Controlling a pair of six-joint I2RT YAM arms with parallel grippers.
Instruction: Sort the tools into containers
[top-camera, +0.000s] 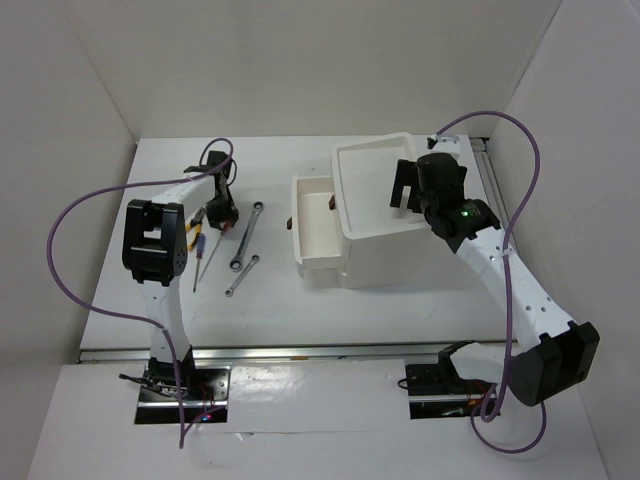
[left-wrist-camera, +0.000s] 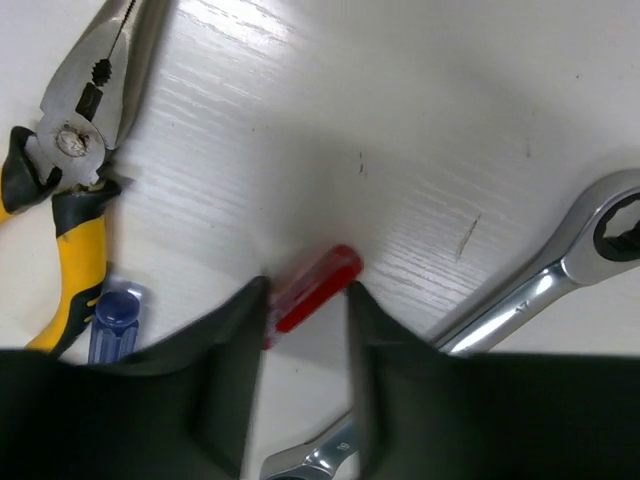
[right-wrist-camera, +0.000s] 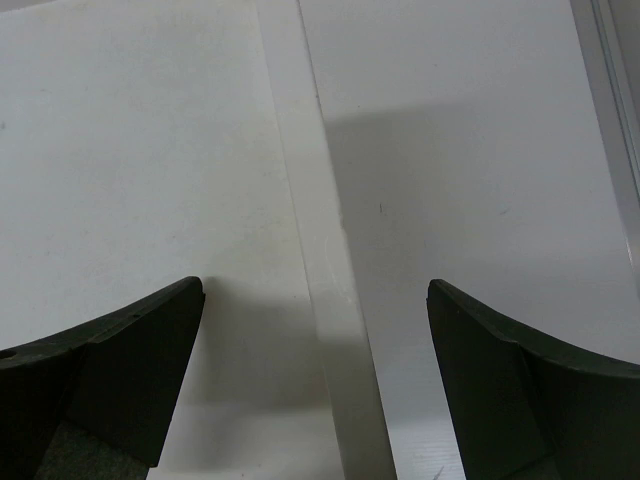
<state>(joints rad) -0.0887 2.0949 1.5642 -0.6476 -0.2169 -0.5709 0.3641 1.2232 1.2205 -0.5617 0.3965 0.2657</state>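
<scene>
My left gripper (top-camera: 222, 216) is down among the tools and is closing on the red screwdriver handle (left-wrist-camera: 318, 285), which lies slantwise between its fingertips at table level. Yellow-handled pliers (left-wrist-camera: 72, 160) lie to the left, with a blue handle (left-wrist-camera: 114, 322) below them. The long silver wrench (left-wrist-camera: 560, 270) is at the right and its lower end runs under the fingers. In the top view the pliers (top-camera: 197, 228), long wrench (top-camera: 248, 234) and short wrench (top-camera: 241, 275) show. My right gripper (top-camera: 405, 190) is open and empty above the white box unit's top tray (top-camera: 372, 160), over its rim (right-wrist-camera: 322, 270).
One white drawer (top-camera: 318, 232) with a dark reddish handle stands pulled out to the left of the box unit. A thin screwdriver shaft (top-camera: 207, 262) lies near the pliers. A metal rail (right-wrist-camera: 612, 90) runs along the table's right side.
</scene>
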